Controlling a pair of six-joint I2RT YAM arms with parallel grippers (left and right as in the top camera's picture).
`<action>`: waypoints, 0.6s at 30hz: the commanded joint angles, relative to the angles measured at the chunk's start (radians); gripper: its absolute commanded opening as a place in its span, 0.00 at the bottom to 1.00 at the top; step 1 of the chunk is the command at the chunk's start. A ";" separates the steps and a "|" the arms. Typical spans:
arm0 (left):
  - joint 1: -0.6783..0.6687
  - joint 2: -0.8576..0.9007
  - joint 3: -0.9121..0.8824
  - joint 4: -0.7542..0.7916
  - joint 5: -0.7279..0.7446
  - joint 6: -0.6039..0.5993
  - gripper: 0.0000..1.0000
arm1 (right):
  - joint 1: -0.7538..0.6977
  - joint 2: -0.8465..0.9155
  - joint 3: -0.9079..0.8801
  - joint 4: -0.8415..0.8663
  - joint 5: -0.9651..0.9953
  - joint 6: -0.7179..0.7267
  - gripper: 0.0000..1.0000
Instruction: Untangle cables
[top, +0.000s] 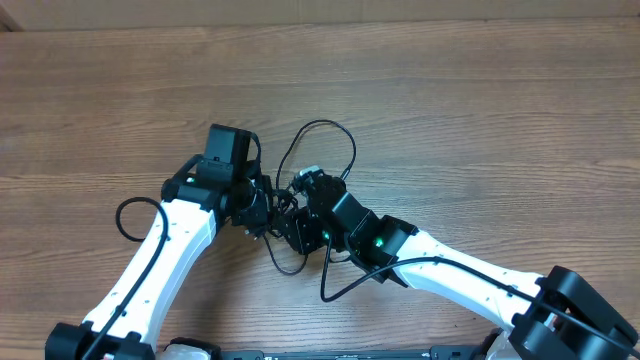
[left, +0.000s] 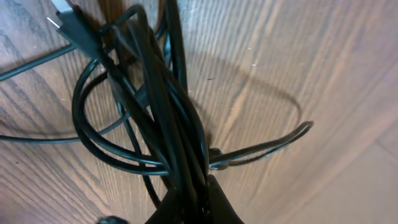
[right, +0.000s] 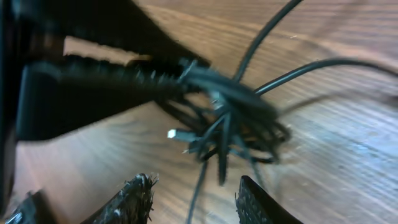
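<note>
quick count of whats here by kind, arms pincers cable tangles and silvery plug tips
robot arms: 2, left arm and right arm
pincers: 2, left pincer shut on the tangle, right pincer open
cable tangle: 1, strands too knotted to count
silvery plug tips: at least 2
total: at least 7

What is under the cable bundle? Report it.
Wooden table and a shadow show beneath the cables. Overlapping strands hide the wood directly below, and the left gripper covers the pinched part.

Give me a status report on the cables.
Left claw shut on tangled cables. Right claw open, facing the tangle. Claws crowded close together.
</note>
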 joint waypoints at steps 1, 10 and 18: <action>-0.006 0.031 0.016 -0.008 0.010 -0.014 0.05 | -0.002 0.037 0.002 0.028 0.073 0.005 0.43; -0.006 0.034 0.016 0.016 0.020 -0.014 0.04 | -0.001 0.112 0.002 0.118 0.073 0.134 0.43; -0.006 0.034 0.016 0.016 0.020 -0.014 0.05 | 0.001 0.168 0.002 0.211 0.036 0.187 0.45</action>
